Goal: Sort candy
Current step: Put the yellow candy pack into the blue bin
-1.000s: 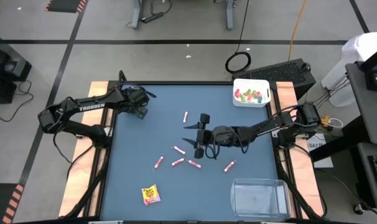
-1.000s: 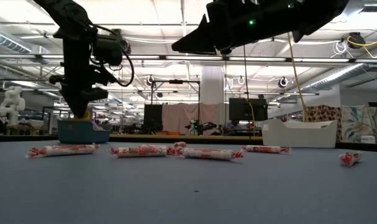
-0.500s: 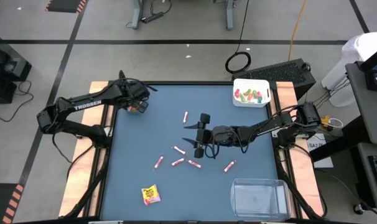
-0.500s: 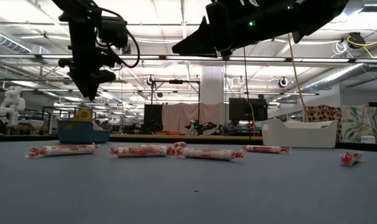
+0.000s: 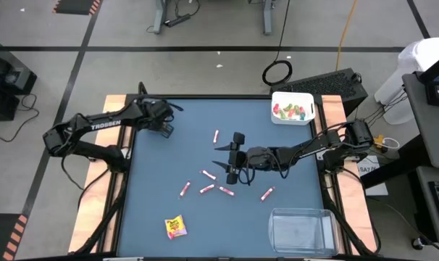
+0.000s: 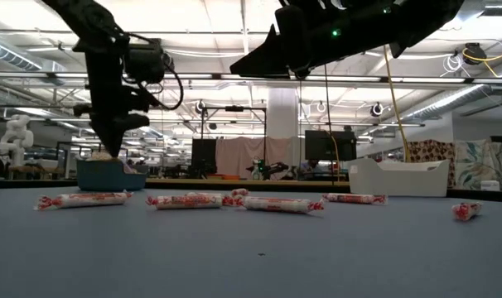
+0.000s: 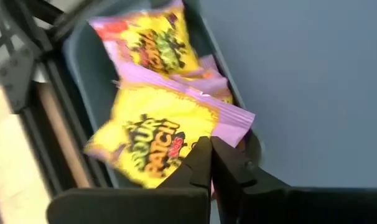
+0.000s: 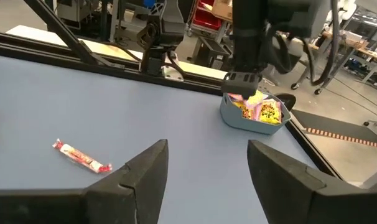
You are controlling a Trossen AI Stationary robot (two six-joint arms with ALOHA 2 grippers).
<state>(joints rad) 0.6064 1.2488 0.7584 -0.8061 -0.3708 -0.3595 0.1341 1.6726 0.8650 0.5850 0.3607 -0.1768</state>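
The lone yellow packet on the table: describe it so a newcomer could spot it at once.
Start from the dark blue table in the high view and go to its near edge, on the left arm's side. There a square yellow candy packet with pink-red print lies flat, alone. Its neighbours are thin pink-white stick candies, and the other yellow packets sit in the teal bin.

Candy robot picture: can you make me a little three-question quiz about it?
1. True or false: the left end effector is shut above the teal bin.
2. What fills the teal bin? A) yellow packets B) pink-white sticks
3. Which end effector hangs open over the middle of the table?

Key: 1 true; 2 A; 3 the right end effector.
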